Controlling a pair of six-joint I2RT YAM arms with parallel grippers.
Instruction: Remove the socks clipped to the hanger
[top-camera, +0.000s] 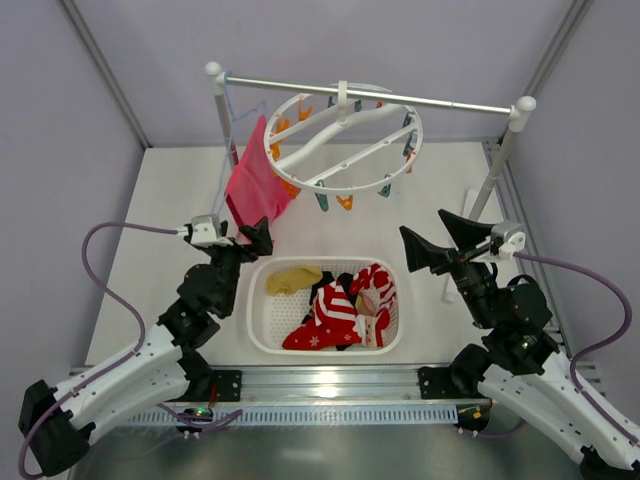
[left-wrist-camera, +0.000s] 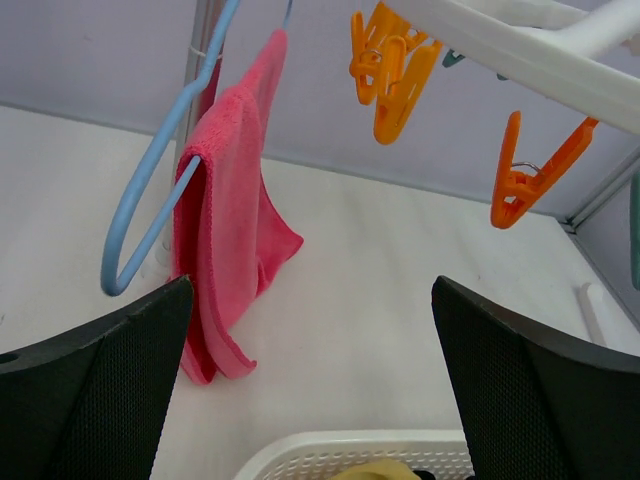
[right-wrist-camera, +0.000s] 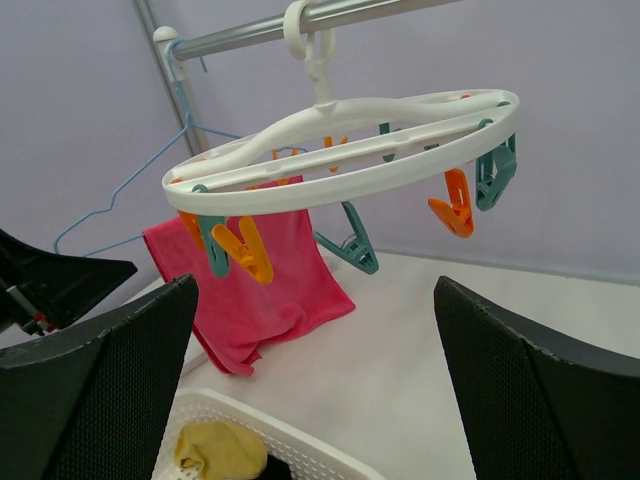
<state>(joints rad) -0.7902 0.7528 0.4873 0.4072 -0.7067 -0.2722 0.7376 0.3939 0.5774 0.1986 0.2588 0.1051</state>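
The white round hanger (top-camera: 343, 140) hangs by its hook from the metal rail, and its orange and teal clips show nothing in them. It also shows in the right wrist view (right-wrist-camera: 340, 150) and the left wrist view (left-wrist-camera: 520, 50). The socks lie in the white basket (top-camera: 262, 340): red-and-white striped (top-camera: 340, 315), mustard yellow (top-camera: 292, 279) and black (top-camera: 325, 290). My left gripper (top-camera: 252, 240) (left-wrist-camera: 310, 380) is open and empty at the basket's far left corner. My right gripper (top-camera: 440, 240) (right-wrist-camera: 315, 390) is open and empty beyond the basket's right end. The yellow sock (right-wrist-camera: 215, 450) shows low between its fingers.
A magenta-pink cloth (top-camera: 255, 185) (left-wrist-camera: 225, 230) hangs on a blue wire hanger (left-wrist-camera: 150, 190) at the rail's left end. The rack's white posts (top-camera: 220, 110) (top-camera: 505, 150) stand at the back left and right. Grey walls enclose the table.
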